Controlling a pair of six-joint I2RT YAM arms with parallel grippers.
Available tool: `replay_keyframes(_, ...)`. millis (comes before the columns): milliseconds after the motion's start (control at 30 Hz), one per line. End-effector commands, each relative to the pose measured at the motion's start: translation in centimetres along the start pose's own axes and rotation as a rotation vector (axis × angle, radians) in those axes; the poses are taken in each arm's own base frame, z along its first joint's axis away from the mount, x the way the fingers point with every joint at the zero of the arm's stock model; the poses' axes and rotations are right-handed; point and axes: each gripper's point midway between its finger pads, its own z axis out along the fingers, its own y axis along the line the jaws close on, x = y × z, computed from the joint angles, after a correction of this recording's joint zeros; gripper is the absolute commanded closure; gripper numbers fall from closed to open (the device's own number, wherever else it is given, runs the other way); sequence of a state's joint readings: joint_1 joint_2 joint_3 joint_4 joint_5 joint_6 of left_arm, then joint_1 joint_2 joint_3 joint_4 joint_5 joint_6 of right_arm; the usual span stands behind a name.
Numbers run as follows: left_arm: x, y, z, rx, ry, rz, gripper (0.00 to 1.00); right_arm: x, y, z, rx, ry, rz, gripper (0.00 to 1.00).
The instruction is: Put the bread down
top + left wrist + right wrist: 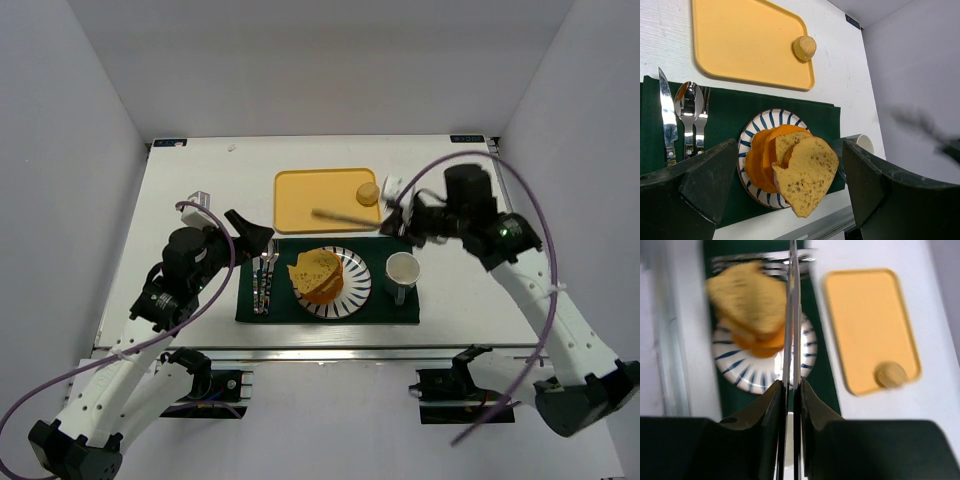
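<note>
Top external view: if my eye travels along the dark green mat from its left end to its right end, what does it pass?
Cutlery → striped plate carrying the bread → white cup.

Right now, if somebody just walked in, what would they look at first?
Probably the bread: speckled slices leaning on an orange bun, piled on the blue-striped plate on the dark green mat. Next, the bright yellow tray behind it, bare except for one small round tan piece near its right edge. The right gripper pinches a thin metal tool that reaches out over that tray.
</note>
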State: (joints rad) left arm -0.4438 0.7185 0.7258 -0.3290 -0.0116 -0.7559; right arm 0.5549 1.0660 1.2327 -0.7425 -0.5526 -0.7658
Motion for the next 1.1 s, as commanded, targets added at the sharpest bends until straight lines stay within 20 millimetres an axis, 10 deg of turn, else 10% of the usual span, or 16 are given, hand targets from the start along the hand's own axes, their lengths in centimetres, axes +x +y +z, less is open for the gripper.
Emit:
replay_keyframes(0, -0.4, -0.3, 0.1, 0.01, -0.01, 0.015, 0.06, 0.2, -9.3, -1.7, 0.263, -0.081, 0.332, 0.79)
replay_keyframes(167, -0.3, -0.5, 0.4, 0.02, 0.004, 0.031, 0.06, 13.2, -17.3, -6.6, 0.464, 0.01, 0.79, 0.9)
replay_keyframes(300, 0.5, -0.6, 0.8, 0.036, 0.041, 0.045, 0.06, 23.7, -17.1, -6.2, 0.645, 0.187, 0.881, 0.89)
replay_keyframes(433, 1.1, -0.5, 1.1, 0.041, 0.068, 0.05, 0.06, 29.6, -15.6, -6.1, 0.796, 0.292, 0.932, 0.87)
replay_keyframes(767, 4.3, 0.1, 2.7, 0.055, 0.214, 0.075, 0.08, 36.4, -9.8, -3.3, 0.726, 0.455, 1.045, 0.4)
replay_keyframes(1067, 5.2, 0.4, 2.5, 0.056, 0.263, 0.095, 0.08, 33.6, -11.2, -4.3, 0.63, 0.425, 0.99, 0.11)
